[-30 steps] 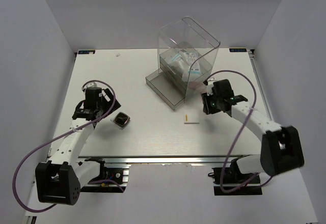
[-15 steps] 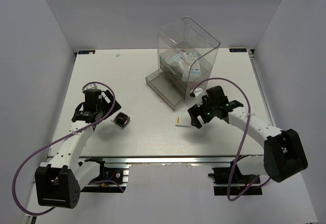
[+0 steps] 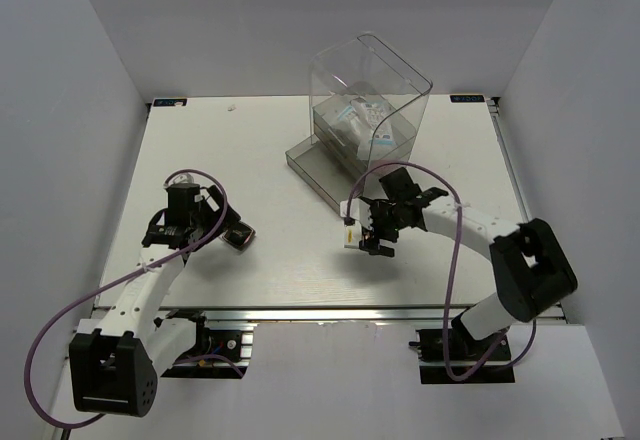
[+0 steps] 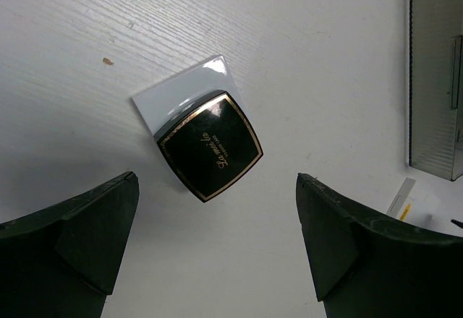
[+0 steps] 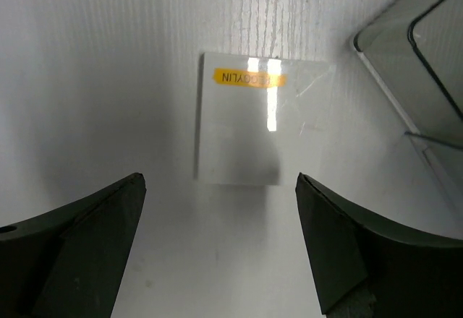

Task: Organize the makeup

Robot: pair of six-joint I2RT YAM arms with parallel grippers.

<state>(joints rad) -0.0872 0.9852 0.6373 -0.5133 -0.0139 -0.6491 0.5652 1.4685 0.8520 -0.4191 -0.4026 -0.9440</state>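
Note:
A black square compact [image 4: 210, 147] with gold script lies on a white card on the table, just ahead of my left gripper's [image 4: 217, 179] wide-open fingers. From above, the compact [image 3: 241, 237] sits beside the left gripper [image 3: 222, 228]. A white flat box [image 5: 239, 126] with a yellow label lies flat in front of my right gripper [image 5: 221, 177], which is open and holds nothing. In the top view the right gripper [image 3: 366, 235] hovers over the box [image 3: 349, 236], covering most of it. More makeup [image 3: 358, 120] sits inside the clear case.
The tall clear drawer case [image 3: 370, 90] stands at the back centre, its grey drawer [image 3: 322, 172] pulled out toward the front left. The drawer's corner [image 5: 427, 58] is close on the right of the right wrist view. White walls enclose the table on three sides.
The right arm swung left from beside the case to over the white flat box, its jaws opening wider; the box lies slightly further left. The left gripper edged toward the compact.

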